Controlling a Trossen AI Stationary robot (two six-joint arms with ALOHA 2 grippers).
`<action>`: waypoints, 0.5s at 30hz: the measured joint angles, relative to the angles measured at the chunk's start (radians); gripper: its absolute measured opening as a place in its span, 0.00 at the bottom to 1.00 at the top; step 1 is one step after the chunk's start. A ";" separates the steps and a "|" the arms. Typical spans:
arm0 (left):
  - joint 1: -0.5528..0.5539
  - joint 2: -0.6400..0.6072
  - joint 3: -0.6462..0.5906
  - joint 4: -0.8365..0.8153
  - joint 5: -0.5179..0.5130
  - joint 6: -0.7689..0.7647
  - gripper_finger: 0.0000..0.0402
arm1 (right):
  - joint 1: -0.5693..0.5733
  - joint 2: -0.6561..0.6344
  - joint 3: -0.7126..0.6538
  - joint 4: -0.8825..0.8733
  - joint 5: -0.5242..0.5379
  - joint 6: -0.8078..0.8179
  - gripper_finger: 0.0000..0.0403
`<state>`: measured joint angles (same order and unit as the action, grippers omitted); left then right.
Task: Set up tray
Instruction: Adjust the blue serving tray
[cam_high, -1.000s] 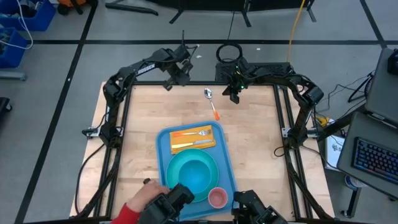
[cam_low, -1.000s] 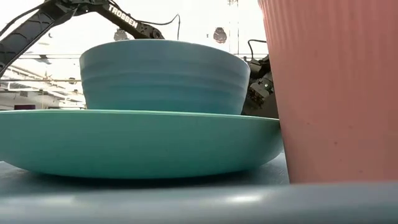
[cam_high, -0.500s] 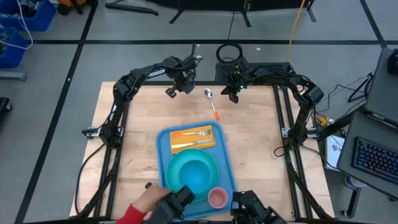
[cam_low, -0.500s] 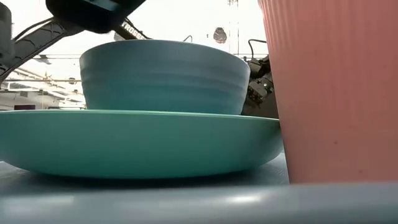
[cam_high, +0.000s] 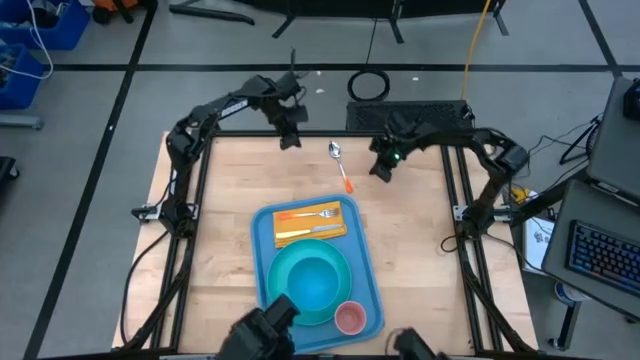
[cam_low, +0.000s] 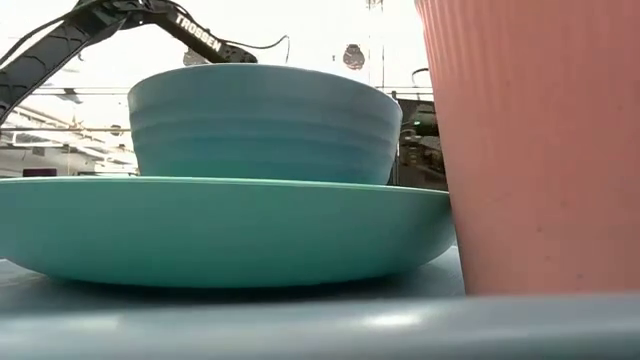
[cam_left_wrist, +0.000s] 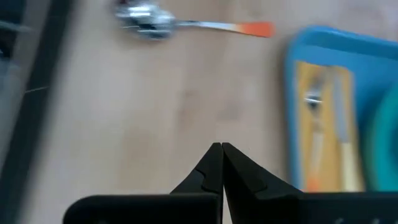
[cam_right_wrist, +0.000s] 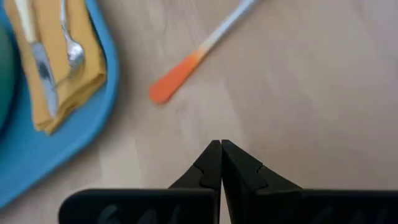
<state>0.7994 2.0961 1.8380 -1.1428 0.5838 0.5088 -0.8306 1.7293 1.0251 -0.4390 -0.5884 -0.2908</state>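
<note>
The large flat light-blue plastic tray lies at the table's 6 o'clock side, carrying a folded yellow napkin with a fork and knife, a round turquoise plate with a bowl, and a pink ribbed cup. An orange-handled metal spoon lies on the wood toward 12 o'clock of the tray. The left gripper hovers at 11 o'clock, fingers pressed together, empty. The right gripper hovers at 1 o'clock, likewise closed and empty.

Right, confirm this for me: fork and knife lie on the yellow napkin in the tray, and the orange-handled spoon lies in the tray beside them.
Not quite. The spoon lies on the bare wooden table, outside the tray, toward the far edge; the high view shows it. The fork and knife do lie on the yellow napkin in the tray.
</note>
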 joint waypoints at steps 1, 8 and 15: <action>-0.018 -0.002 -0.005 -0.007 0.013 0.005 0.01 | 0.007 -0.036 -0.050 0.020 0.016 0.023 0.00; -0.189 -0.033 -0.053 0.010 0.126 0.029 0.01 | 0.104 -0.342 -0.376 0.151 0.034 0.189 0.00; -0.412 -0.131 -0.172 0.137 0.070 -0.114 0.00 | 0.315 -0.553 -0.562 0.257 0.038 0.399 0.00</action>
<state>0.3878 1.9646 1.6661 -1.0056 0.6537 0.3947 -0.5160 1.1767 0.4632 -0.1819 -0.5506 0.1079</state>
